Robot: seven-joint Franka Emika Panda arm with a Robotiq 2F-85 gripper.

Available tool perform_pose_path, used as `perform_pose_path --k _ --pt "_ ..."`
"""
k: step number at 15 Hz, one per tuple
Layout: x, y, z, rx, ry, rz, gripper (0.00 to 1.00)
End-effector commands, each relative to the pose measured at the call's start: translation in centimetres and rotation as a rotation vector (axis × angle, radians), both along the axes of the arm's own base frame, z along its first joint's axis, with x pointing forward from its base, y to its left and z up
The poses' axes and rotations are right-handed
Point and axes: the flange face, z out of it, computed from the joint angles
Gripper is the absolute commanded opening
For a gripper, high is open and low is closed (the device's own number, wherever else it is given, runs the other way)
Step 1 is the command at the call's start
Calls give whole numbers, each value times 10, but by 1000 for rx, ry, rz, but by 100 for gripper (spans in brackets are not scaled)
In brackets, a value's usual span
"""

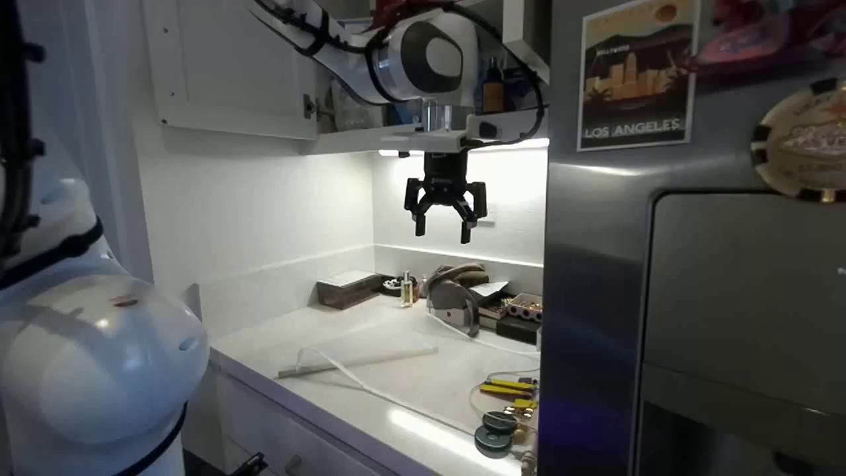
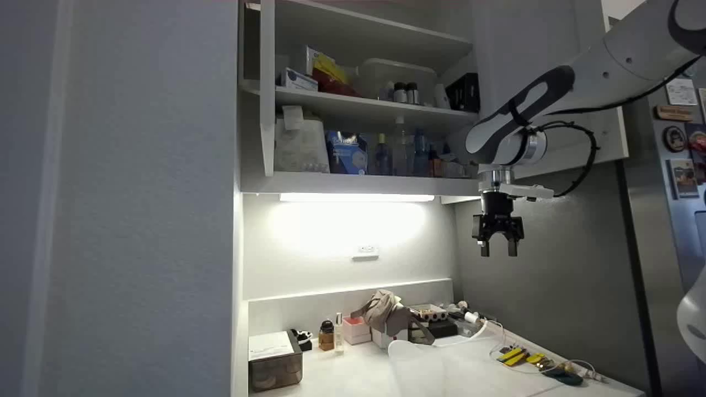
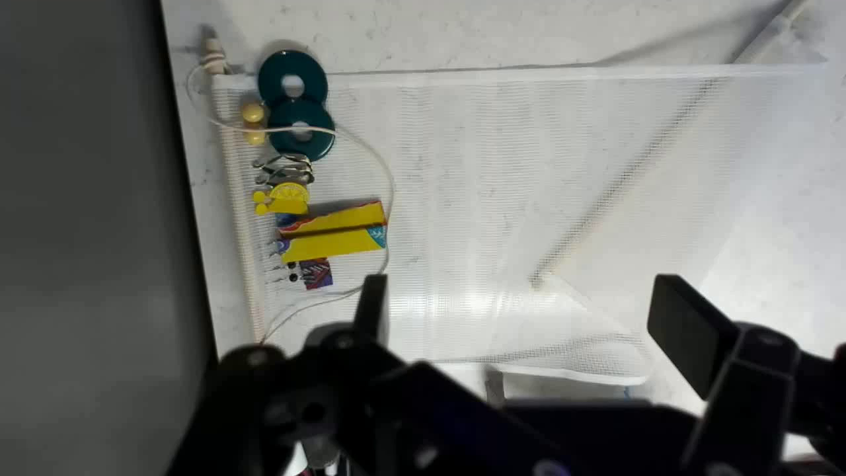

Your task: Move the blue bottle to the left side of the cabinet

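Observation:
The blue bottle (image 2: 420, 153) stands upright on the lower shelf of the open white cabinet (image 2: 353, 183), right of a tall clear bottle. I cannot make it out in the exterior view where the arm covers much of the shelf; there the cabinet shows its open door (image 1: 238, 66). My gripper (image 1: 443, 231) points down, open and empty. It hangs below the cabinet and above the counter; in an exterior view, it (image 2: 499, 251) is right of and lower than the bottle. In the wrist view the fingers (image 3: 522, 311) are wide apart with only counter and mesh below.
On the lower shelf stand a blue packet (image 2: 347, 153), a yellow-capped bottle (image 2: 382, 156) and a small amber bottle (image 2: 434, 164). A steel fridge (image 1: 595, 277) stands beside the counter. White mesh (image 3: 449, 198) with earrings, a dark box (image 2: 276, 372) and a cap (image 2: 380, 311) lie below.

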Motion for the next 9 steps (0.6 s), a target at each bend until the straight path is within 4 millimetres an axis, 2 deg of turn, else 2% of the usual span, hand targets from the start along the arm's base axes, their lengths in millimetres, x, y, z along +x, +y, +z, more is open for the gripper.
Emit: perform_pose_path --k 1,6,9 --pt "0 0 1 1 1 0 100" --pt "0 0 1 1 1 0 100" --pt "5 31 21 -4 -57 75 100"
